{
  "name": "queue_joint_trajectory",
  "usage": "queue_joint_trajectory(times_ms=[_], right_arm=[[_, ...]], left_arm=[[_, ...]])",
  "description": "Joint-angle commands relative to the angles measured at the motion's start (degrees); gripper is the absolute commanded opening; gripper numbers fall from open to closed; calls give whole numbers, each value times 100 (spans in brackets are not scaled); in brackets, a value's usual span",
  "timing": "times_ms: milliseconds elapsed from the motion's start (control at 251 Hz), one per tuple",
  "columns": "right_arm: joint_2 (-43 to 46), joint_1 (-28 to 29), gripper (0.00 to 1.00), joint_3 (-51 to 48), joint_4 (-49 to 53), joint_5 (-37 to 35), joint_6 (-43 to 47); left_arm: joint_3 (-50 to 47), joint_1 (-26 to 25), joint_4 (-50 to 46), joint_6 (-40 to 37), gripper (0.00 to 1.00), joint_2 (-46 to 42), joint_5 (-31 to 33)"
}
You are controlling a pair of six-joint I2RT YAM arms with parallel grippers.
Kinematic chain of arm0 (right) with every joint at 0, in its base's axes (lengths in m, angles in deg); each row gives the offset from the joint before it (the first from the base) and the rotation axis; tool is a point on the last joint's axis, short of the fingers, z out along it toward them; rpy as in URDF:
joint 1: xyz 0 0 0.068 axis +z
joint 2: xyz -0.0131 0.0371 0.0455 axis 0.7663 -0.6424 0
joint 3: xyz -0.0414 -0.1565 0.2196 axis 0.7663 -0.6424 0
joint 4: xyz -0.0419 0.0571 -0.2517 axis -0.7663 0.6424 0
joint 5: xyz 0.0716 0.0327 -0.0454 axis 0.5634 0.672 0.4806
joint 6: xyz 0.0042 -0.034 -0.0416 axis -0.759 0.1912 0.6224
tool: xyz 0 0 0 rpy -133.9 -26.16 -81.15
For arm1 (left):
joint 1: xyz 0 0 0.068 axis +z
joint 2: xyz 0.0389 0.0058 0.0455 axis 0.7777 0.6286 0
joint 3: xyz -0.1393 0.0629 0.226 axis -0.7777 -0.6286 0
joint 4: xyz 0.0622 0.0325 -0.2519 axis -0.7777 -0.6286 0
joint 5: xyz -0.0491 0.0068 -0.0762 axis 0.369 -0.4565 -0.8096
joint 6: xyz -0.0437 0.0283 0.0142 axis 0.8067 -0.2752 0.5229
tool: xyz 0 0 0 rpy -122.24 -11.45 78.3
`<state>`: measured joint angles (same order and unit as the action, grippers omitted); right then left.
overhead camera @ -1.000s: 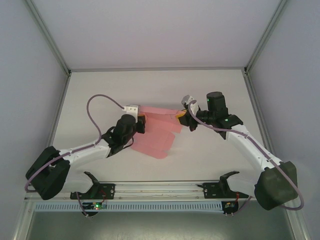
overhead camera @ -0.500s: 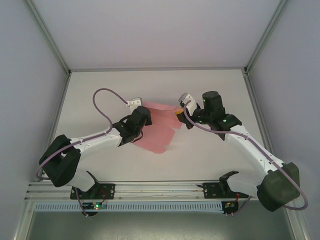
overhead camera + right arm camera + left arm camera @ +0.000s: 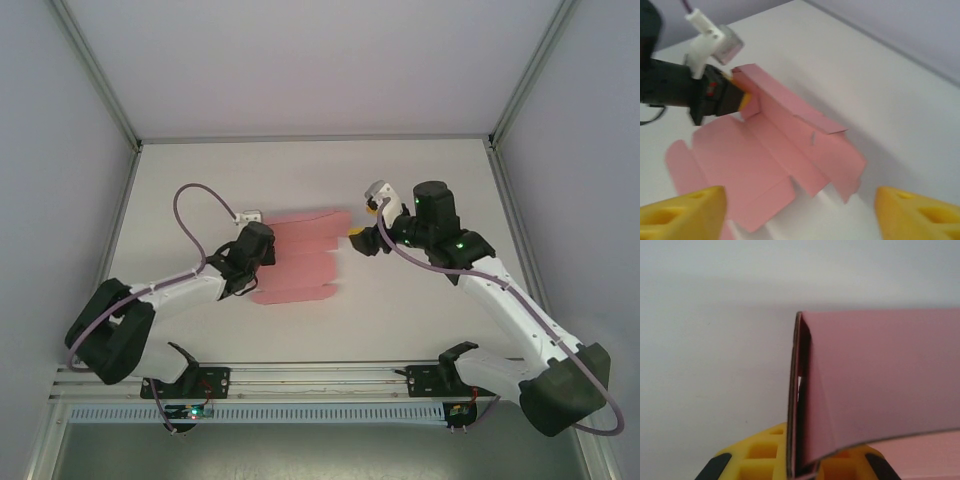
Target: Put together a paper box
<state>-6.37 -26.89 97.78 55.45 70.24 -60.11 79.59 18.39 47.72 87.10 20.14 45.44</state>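
The paper box (image 3: 300, 262), a pink die-cut sheet, lies mid-tabletop, partly folded; the left gripper (image 3: 800, 467) pinches a raised flap at its left edge; the right gripper (image 3: 364, 222), fingers spread, hovers just beside its right edge.

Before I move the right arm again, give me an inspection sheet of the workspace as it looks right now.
Surface: plain white table.
Job's things: pink paper box, a die-cut sheet lying mostly flat mid-table, with one long side panel folded up.
Clutter: nothing seen.
Hands: left hand is shut on the end of the raised panel. Right hand is open, facing the sheet and holding nothing.
Cables: a purple cable loop arches over the left arm. A second purple cable runs along the right arm.
Surroundings: pale walls with metal frame posts, and a metal rail at the near edge.
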Motion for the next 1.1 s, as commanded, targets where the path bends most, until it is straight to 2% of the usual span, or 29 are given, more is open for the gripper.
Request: queue_joint_trajectory(times_ms=[0,88,239,439,603,738,854,1034,1097], right_arm=[[16,-20,90,376,114,-1244,-116],[-278,-137,96,801,414,-1583,-131],[-949,-239,97,1550,853,-1749,62],[-1546,-41,93,2137,1621,-806,389],[-1634,401,93,2055,1954,-867,834],[-1704,547,93,2022,1957,-946,902],[-1854,647,93,2009,1941,-702,1006],[-2111,774,94,2271,2131,-1706,858],[-2004,645,94,2254,2178,-1704,838]], left_arm=[[-58,-46,788,-676,0,-500,-542],[-206,-46,901,-867,0,-739,-824],[-338,-46,909,-1131,0,-1035,-1305],[-304,-51,742,-1073,0,-1039,-1017],[-313,-47,729,-1048,0,-1021,-838],[-183,-41,544,-946,0,-912,-658],[-95,-52,473,-821,0,-777,-638],[-50,-47,515,-918,0,-617,-948],[-159,-46,698,-1110,0,-624,-1177]])
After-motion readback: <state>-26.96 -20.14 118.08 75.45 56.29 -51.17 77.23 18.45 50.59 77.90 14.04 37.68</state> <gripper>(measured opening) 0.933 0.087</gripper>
